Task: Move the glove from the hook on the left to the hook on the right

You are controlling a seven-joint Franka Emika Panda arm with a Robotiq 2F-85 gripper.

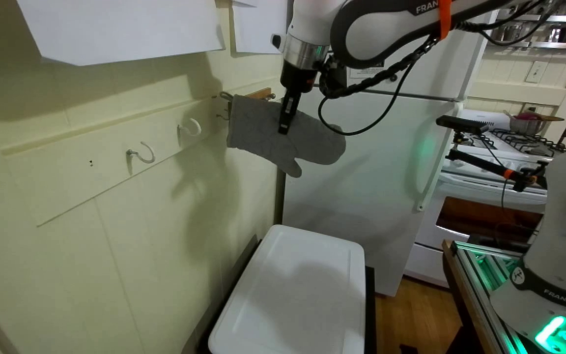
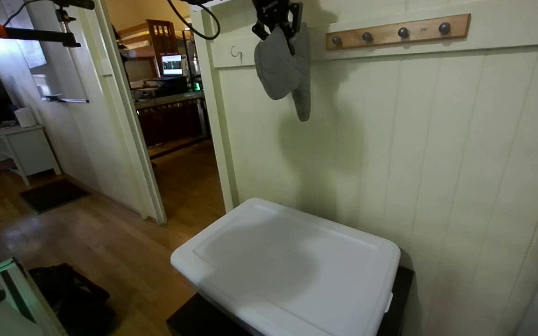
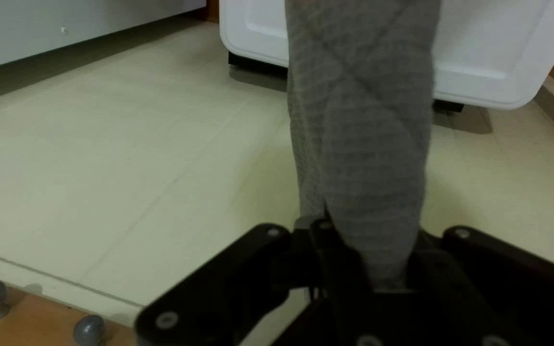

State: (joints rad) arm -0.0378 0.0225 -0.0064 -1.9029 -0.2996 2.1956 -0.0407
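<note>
Subject: grey glove, held in the air before the pale panelled wall. Jaws: closed down as far as the pinched cloth allows, fabric caught between the black fingers; in the wrist view the glove runs out from between them. Attitude: roughly level in an exterior view, open end toward the wall, mitt end pointing away and tipped slightly downward, thumb lowermost. A dark loop shows at the upper corner of the open end; whether it rests on any fixture could not be determined. Fixtures: a metal hook and a white hook, mounted on the wall left of the glove in that view. A wooden rail with four round knobs is mounted on the same wall; in an exterior view the glove stands just left of it. Below the glove, well apart from it: a white-lidded container, shadow lying across the top. A white refrigerator stands beyond the glove, a green reflection on its door
</note>
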